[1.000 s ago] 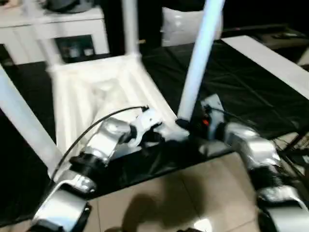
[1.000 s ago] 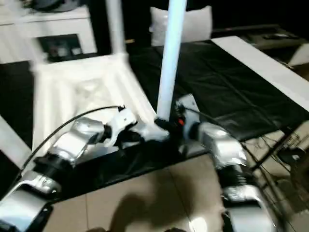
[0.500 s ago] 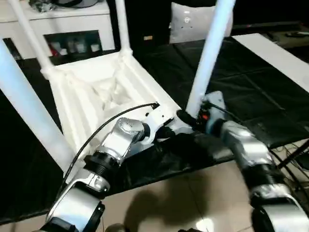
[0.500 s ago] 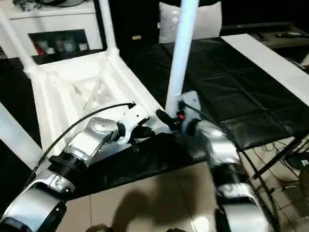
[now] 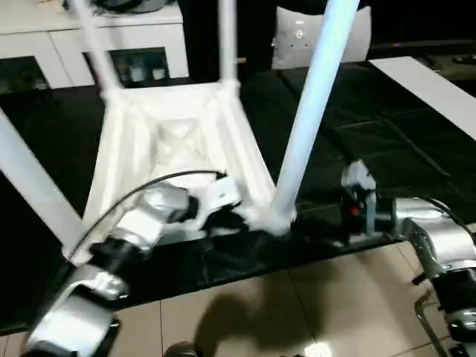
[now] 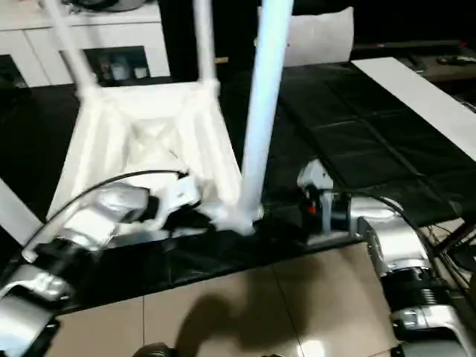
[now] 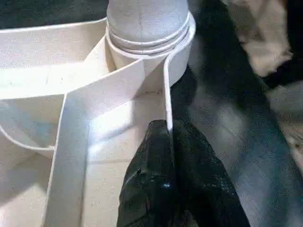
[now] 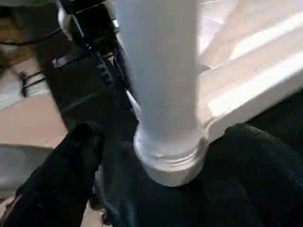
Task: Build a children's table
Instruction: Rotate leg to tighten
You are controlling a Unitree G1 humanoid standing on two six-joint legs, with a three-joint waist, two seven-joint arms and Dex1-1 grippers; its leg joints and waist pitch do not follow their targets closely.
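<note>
The children's table (image 5: pixel 171 141) lies upside down on the black-covered work table, its white legs pointing up. The near right leg (image 5: pixel 309 126) stands in its corner socket (image 5: pixel 275 219). My left gripper (image 5: pixel 234 219) is shut on the thin white rim wall (image 7: pixel 166 94) of the top, just beside that socket. My right gripper (image 6: pixel 316 204) is a little to the right of the leg. Its black fingers (image 8: pixel 75 156) stand wide open, with the leg's base (image 8: pixel 170 156) ahead between them and untouched.
The work table's front edge (image 5: pixel 245 268) runs just below the grippers, with tiled floor (image 5: pixel 260 312) beyond. A white cabinet (image 5: pixel 111 37) and a white cushion (image 5: pixel 297 33) stand at the back. A white board (image 5: pixel 439 82) lies at the far right.
My right gripper has opened and drawn back to the right. The left gripper keeps its grip on the rim. The camera has shifted.
</note>
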